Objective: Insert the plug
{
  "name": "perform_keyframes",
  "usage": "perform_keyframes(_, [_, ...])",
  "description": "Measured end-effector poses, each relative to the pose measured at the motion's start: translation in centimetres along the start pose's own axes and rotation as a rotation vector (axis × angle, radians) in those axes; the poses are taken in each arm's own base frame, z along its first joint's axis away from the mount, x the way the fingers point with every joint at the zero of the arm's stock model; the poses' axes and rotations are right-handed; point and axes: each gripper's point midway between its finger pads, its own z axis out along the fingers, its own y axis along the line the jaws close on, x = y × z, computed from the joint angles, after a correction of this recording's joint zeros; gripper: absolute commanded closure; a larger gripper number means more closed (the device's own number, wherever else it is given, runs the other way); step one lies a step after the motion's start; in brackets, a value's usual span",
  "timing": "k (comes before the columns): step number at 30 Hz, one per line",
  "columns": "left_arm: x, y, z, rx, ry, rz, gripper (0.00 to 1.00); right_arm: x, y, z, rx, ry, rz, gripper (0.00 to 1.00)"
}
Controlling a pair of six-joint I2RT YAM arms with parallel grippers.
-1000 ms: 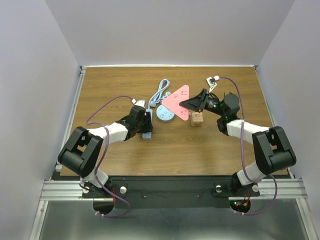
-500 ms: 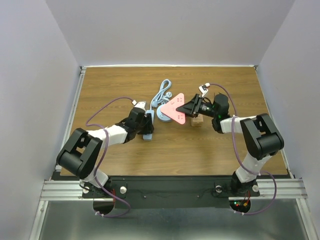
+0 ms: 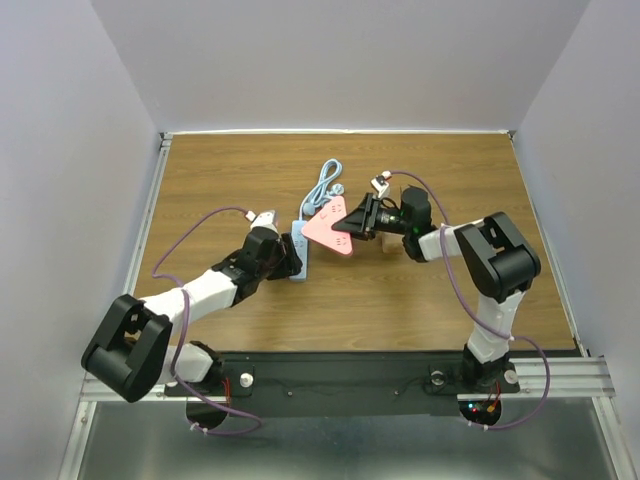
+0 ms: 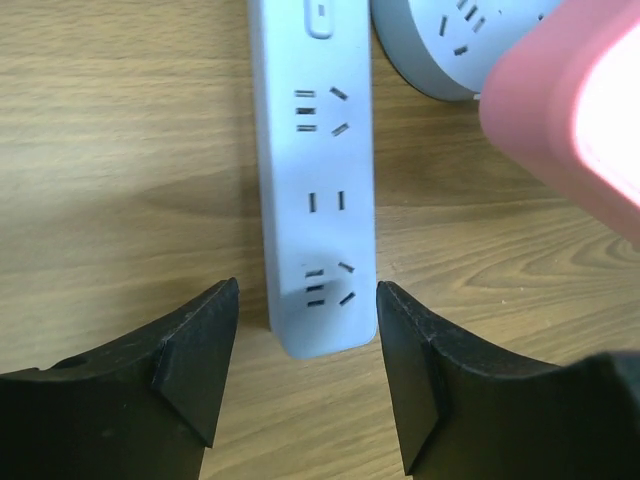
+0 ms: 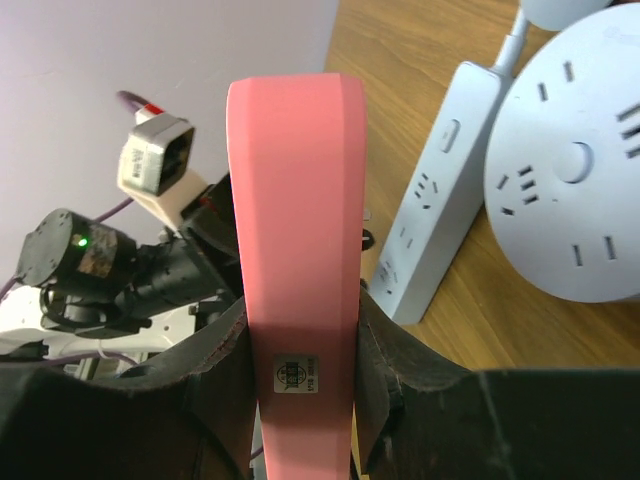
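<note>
Right wrist: right claw (image 5: 300, 345) pinches smooth pink triangular socket (image 5: 295, 200); left wrist: left claw (image 4: 305, 305) spread astride pale-blue strip (image 4: 312, 150).

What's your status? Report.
Left end effector open, straddling end of blue strip. Right end effector shut on pink socket, held aloft. Round socket lies close by.

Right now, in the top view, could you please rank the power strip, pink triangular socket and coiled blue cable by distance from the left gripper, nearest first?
1. power strip, its near end at the left gripper.
2. pink triangular socket, up and right of the strip.
3. coiled blue cable, behind both, toward the far edge.
</note>
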Motion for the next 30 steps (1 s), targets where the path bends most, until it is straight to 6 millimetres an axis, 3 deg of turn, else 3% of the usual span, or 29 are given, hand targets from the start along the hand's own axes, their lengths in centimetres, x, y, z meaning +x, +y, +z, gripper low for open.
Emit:
perform_keyframes(8, [-0.5,1.1,-0.8,-0.071,-0.044,-0.094,0.34,0.7,-1.7,1.0,0.017,0.033,0.032,0.99])
perform_keyframes(16, [1.2,2.3,-0.1,-0.12,0.002,-0.128,0.42,1.5,-1.8,2.2,-0.002,0.081,0.031,0.99])
perform_keyframes(22, [1.2,2.1,0.0,-0.108,-0.005,-0.155,0.49,2.0,-1.9,2.3,-0.004,0.099,0.037,1.0])
perform_keyframes(25, [1.1,1.9,0.0,-0.101,-0.006,-0.163,0.61,2.3,-2.4,2.4,0.002,0.106,0.047,1.0])
perform_keyframes(30, [1.0,1.5,0.1,-0.084,-0.015,-0.171,0.62,2.9,-3.3,2.8,0.015,0.124,0.062,0.99])
